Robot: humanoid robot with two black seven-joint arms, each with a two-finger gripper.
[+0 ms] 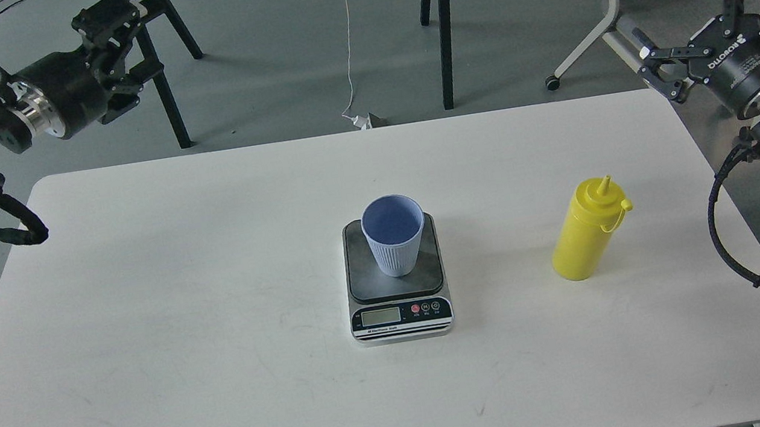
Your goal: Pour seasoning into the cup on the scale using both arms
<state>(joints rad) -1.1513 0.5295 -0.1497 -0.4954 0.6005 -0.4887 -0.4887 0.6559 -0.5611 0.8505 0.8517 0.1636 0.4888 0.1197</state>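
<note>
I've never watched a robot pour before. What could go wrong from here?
Judging from this one view:
1. The yellow bottle is tall and slim, so a sideways nudge from the right gripper might topple it.
2. The blue cup stands loose on the small scale; a bump could tip it off.
3. The cup's mouth is wide, but seasoning might miss it.

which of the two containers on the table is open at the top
The light blue ribbed cup standing on the scale is open at the top. The yellow squeeze bottle, off to its right on the table, ends in a pointed nozzle.
</note>
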